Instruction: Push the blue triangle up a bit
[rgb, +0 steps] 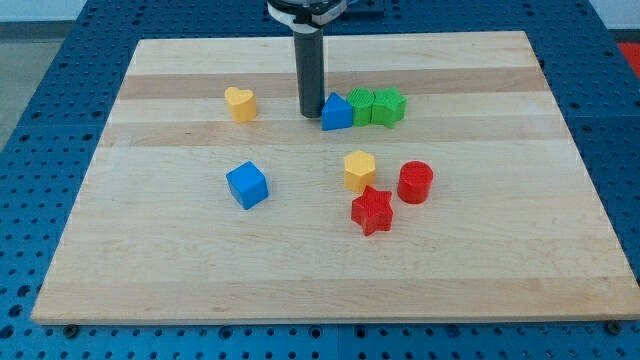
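Observation:
The blue triangle (337, 112) lies in the upper middle of the wooden board (180, 280). It touches a green block (361, 105) on its right. My rod comes down from the view's top, and my tip (311, 115) rests on the board just left of the blue triangle, close to it or touching it.
A second green block (389, 107) sits right of the first. A yellow heart (240, 103) lies left of my tip. A blue cube (247, 185), a yellow hexagon (359, 170), a red cylinder (415, 182) and a red star (372, 210) lie lower down.

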